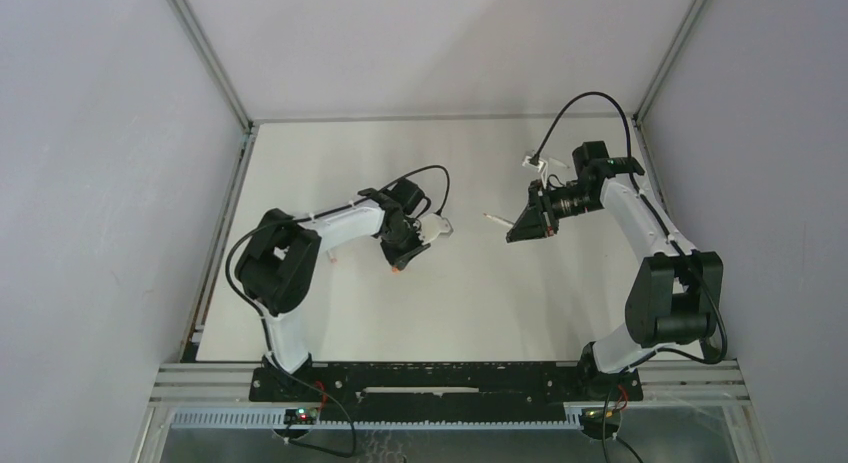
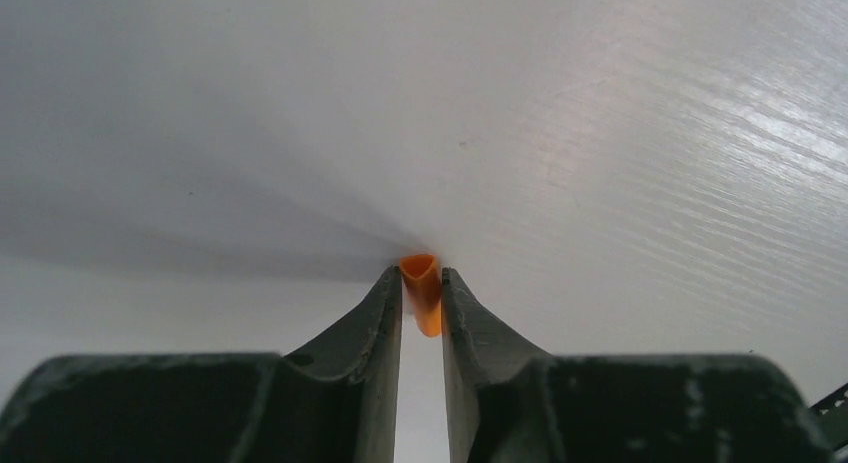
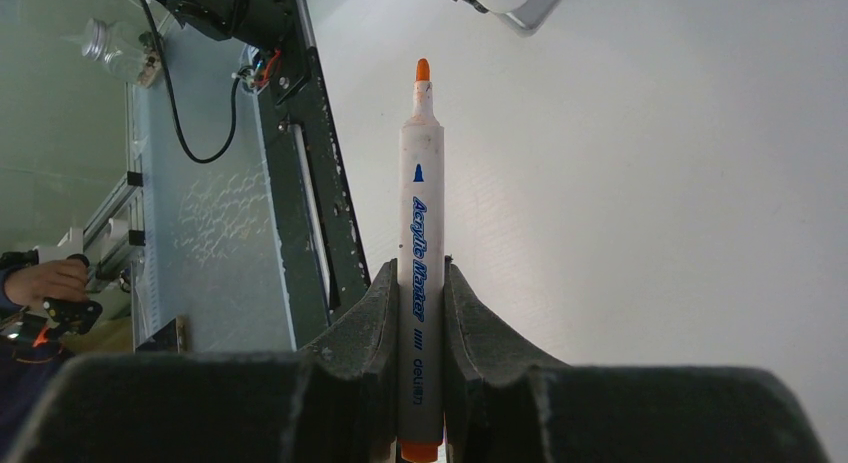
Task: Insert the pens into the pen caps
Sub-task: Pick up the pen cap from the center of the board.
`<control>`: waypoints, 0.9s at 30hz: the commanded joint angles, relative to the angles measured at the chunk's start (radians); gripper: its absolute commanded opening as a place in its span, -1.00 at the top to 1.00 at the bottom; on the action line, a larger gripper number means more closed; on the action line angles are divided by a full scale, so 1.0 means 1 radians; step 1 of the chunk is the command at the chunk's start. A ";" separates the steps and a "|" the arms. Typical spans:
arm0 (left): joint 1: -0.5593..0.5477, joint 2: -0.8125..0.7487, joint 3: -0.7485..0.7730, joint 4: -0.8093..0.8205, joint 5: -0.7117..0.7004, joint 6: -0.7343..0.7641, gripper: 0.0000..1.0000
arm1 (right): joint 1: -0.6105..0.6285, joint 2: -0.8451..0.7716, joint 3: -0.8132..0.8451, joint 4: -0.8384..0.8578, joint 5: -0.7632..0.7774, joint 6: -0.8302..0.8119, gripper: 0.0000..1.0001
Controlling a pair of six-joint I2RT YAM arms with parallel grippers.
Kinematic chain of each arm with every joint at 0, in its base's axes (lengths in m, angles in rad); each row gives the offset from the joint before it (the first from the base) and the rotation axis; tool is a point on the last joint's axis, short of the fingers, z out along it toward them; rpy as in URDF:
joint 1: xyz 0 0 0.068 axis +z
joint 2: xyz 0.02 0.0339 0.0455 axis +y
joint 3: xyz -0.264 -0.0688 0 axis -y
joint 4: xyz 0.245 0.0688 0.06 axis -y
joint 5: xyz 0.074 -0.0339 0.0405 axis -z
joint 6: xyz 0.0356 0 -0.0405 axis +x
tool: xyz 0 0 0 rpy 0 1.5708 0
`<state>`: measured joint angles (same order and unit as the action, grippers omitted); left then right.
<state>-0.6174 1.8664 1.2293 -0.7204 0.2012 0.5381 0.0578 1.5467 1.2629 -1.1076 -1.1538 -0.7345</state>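
Observation:
An orange pen cap (image 2: 424,293) stands between the fingertips of my left gripper (image 2: 421,275), its open mouth towards the white table, and both fingers touch it. From above, this cap (image 1: 397,269) shows as an orange dot under the left gripper (image 1: 398,261), which points down at the table left of centre. My right gripper (image 3: 420,268) is shut on a white-barrelled pen (image 3: 420,183) with an orange tip, held by its rear half. In the top view the pen (image 1: 495,219) sticks out leftward from the right gripper (image 1: 512,235), a short gap from the left arm.
A black rail (image 1: 450,378) runs along the table's near edge by the arm bases. Metal frame posts (image 1: 210,58) and white walls close in the sides and back. Off the table, a person's hand (image 3: 50,283) and a bottle (image 3: 105,43) show at far left.

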 commanded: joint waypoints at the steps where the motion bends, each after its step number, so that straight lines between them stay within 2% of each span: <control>1: -0.001 -0.065 -0.014 0.050 -0.070 -0.024 0.49 | -0.009 -0.048 -0.005 0.007 -0.029 -0.011 1.00; 5: -0.001 -0.137 -0.009 0.076 -0.105 -0.074 0.39 | -0.011 -0.048 -0.005 0.006 -0.030 -0.011 1.00; 12: -0.001 -0.309 -0.036 0.124 -0.057 -0.185 0.35 | -0.011 -0.048 -0.005 0.006 -0.032 -0.014 1.00; 15: 0.000 -0.378 -0.088 0.167 0.008 -0.280 0.49 | -0.012 -0.048 -0.006 0.007 -0.032 -0.015 1.00; 19: 0.000 -0.424 -0.209 0.266 0.100 -0.417 0.79 | -0.013 -0.044 -0.006 0.009 -0.035 -0.016 1.00; 22: -0.001 -0.407 -0.285 0.320 0.100 -0.511 0.86 | -0.013 -0.042 -0.006 0.009 -0.037 -0.016 1.00; 27: -0.002 -0.344 -0.336 0.362 0.018 -0.566 0.89 | -0.013 -0.037 -0.005 0.011 -0.043 -0.014 1.00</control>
<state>-0.6178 1.4857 0.9268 -0.4377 0.2562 0.0715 0.0521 1.5311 1.2572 -1.1065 -1.1622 -0.7349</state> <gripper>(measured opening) 0.057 0.220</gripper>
